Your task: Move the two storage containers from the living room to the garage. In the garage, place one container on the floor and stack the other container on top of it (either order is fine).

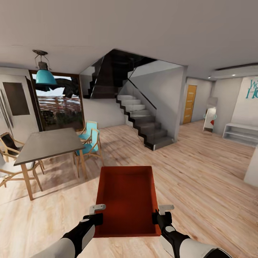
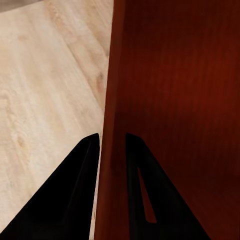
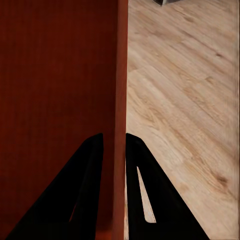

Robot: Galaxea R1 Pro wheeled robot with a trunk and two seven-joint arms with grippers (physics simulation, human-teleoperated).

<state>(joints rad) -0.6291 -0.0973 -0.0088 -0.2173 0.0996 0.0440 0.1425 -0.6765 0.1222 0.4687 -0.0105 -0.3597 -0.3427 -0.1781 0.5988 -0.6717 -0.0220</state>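
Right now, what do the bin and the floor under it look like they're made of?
Bin: probably plastic; uniform red-orange, matte, with fine ribbing on the base and thin straight walls. Left end effector and right end effector each clamp a side wall. Floor: light wood planks or laminate; grain, knots and plank seams show, with a low sheen.

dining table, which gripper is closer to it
Left. The left gripper clamps the storage container's left wall, on the side where the dining table stands. The right gripper clamps the opposite wall, farther from the table.
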